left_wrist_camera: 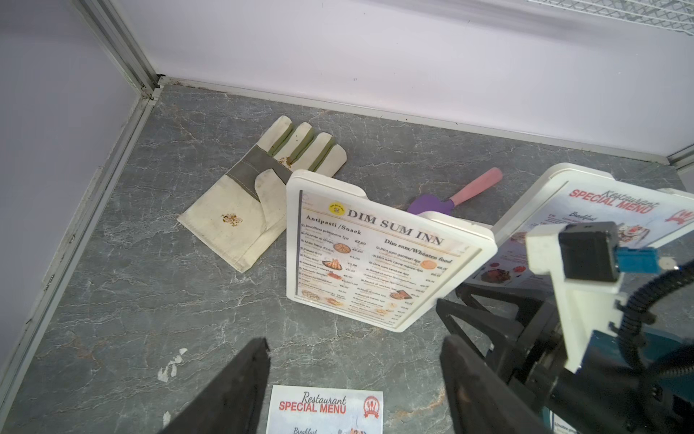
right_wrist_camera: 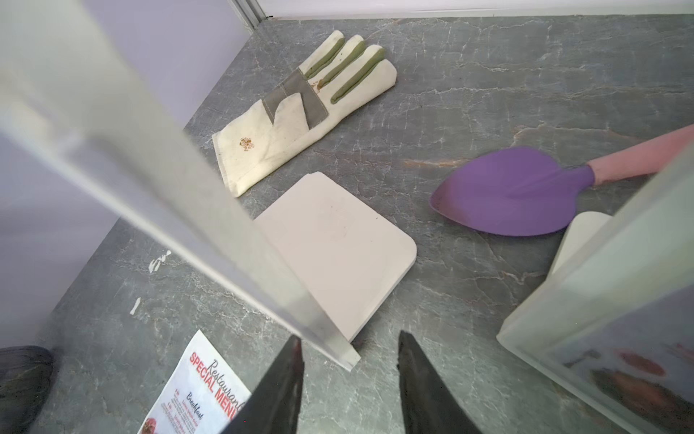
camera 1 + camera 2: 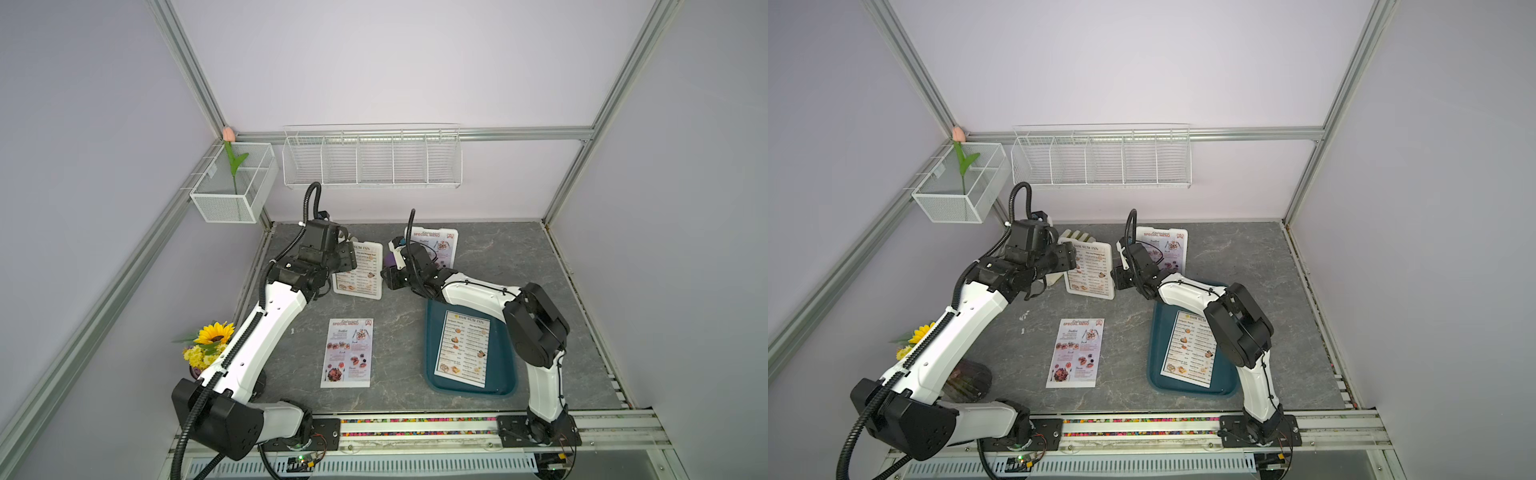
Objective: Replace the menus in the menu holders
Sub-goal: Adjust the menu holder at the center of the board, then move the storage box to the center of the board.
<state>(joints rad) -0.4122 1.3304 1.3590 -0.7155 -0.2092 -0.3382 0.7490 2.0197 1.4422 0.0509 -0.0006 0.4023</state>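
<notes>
Since the menus are thin paper, I judge them light, limp and easy to crease, so the DIM SUM INN sheet standing in the left holder is best pinched at its top edge, where the white rim dips into a notch, while the stiff but probably light frame is steadied against sliding or tipping. That frame and its twin, the right holder showing a SPECIAL MENU, stand slanted and just beside each other at the far side of the tabletop. Nearer the front, a loose SPECIAL MENU sheet lies flat on the grey surface and a loose DIM SUM INN sheet lies in the teal tray; lying flat, they offer little edge to pinch. The left gripper hovers close by the left holder, jaws wide apart and empty; the right gripper sits between the two holders, jaws parted on nothing, near that frame's side edge. Behind the holders lie a work glove and a purple spatula, which would crowd any reach from behind
</notes>
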